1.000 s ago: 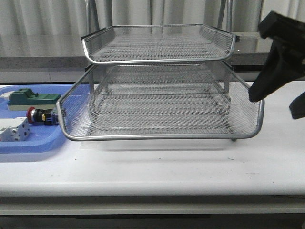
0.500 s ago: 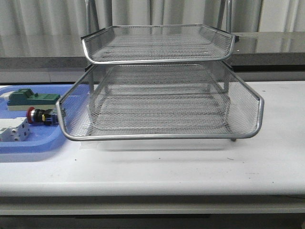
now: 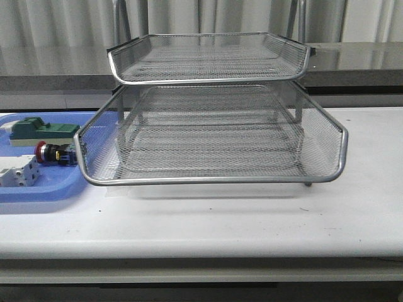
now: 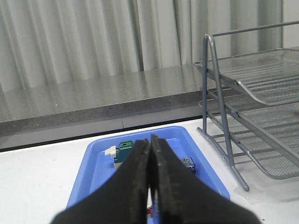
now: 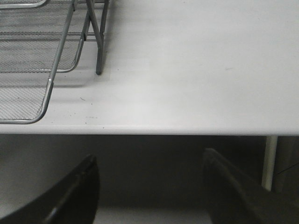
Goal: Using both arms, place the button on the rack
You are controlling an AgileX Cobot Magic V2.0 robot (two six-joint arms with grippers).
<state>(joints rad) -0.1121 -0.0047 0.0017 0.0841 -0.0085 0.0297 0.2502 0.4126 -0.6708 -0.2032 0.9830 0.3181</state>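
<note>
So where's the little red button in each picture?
Front view: the button lies in the blue tray at the far left, beside the rack.
Left wrist view: a blue-topped part beside the closed left gripper may be it; can't tell.
Right wrist view: not in it.
Shared landmark: the rack, seen in all three.

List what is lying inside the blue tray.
In the blue tray: the button, a green block behind it and a white block in front. The rack covers the tray's right end, and the left gripper hides part of it in the wrist view.
</note>
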